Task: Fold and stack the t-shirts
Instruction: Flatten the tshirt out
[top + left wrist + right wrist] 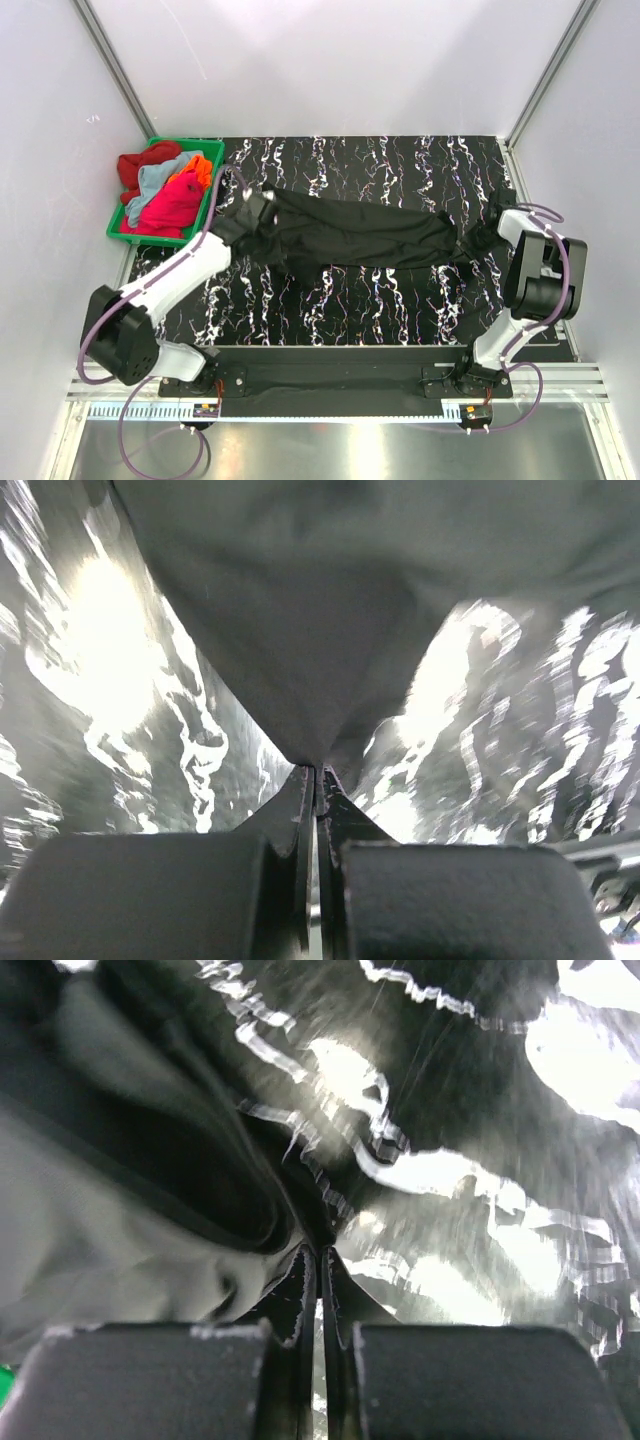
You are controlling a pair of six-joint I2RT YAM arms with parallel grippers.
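Two grippers: left gripper [316, 772] and right gripper [320, 1252], each clamped tight on dark cloth.
Shirt: black cloth t-shirt [360, 235] stretched between them across mid-frame, over the black white-veined table [380, 310].
Bin: green plastic bin [186, 141], upper left of the frame, holding a heap of red, light blue, orange and magenta-pink t-shirts [170, 205].

white left arm [185, 268] with black joints, black-and-white right arm [535, 265], purple cables [84, 345], dark matte left hand [316, 774]
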